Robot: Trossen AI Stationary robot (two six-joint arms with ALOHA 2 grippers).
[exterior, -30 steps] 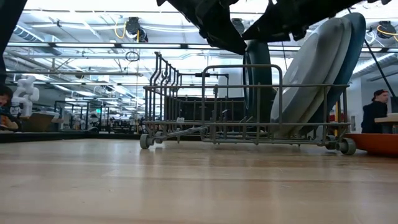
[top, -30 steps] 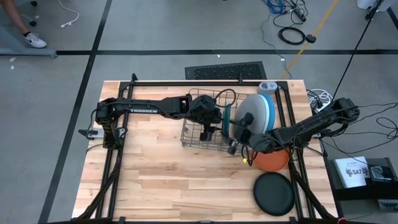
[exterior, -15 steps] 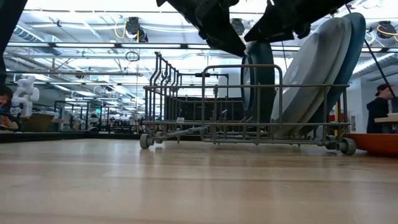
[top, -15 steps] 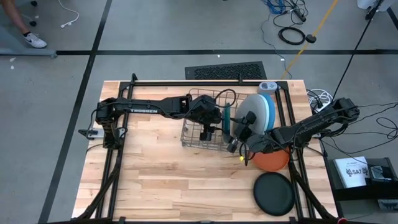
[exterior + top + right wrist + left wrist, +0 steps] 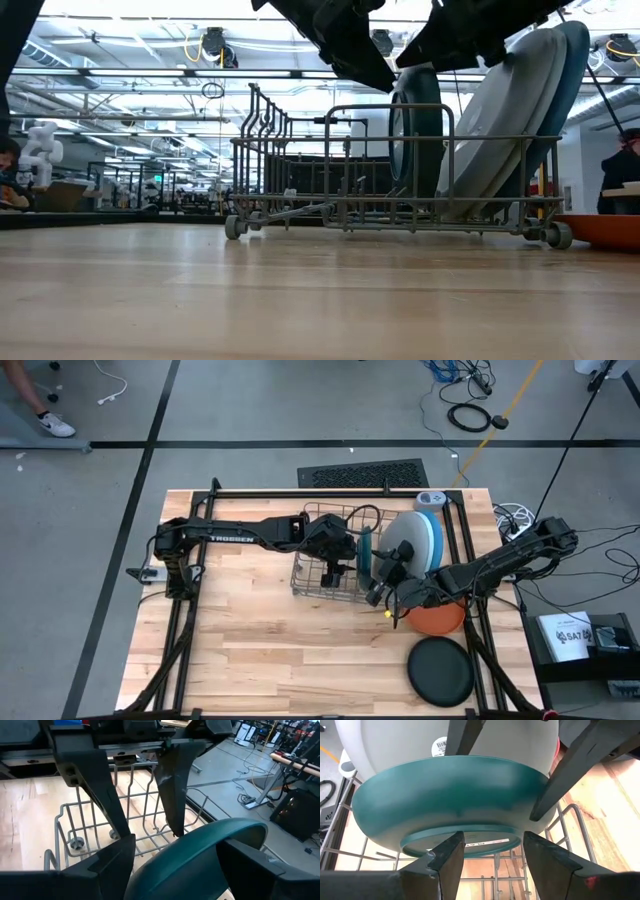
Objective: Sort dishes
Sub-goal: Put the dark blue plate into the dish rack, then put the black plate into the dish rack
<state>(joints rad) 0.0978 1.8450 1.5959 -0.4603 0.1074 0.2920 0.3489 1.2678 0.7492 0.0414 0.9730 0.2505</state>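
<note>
A teal plate [image 5: 365, 555] stands on edge in the wire dish rack [image 5: 320, 575]. A grey plate [image 5: 400, 545] and a blue plate [image 5: 432, 540] lean behind it at the rack's right end. My right gripper [image 5: 185, 865] is open, with one finger on each side of the teal plate's rim [image 5: 200, 852]. My left gripper [image 5: 492, 855] hangs open over the rack, pointing at the teal plate's underside [image 5: 455, 800]. An orange plate [image 5: 445, 618] and a black plate [image 5: 440, 670] lie flat on the table.
A small pale device sits at the table's far edge behind the rack. The rack's left half [image 5: 290, 170] holds no plates. Bare wood lies to the left and toward the near edge. Cables and a box lie beyond the right edge.
My right gripper has turned a little at the wrist beside the teal plate without changing place. The teal plate has turned a little; the other plates and the rack stand as before.
</note>
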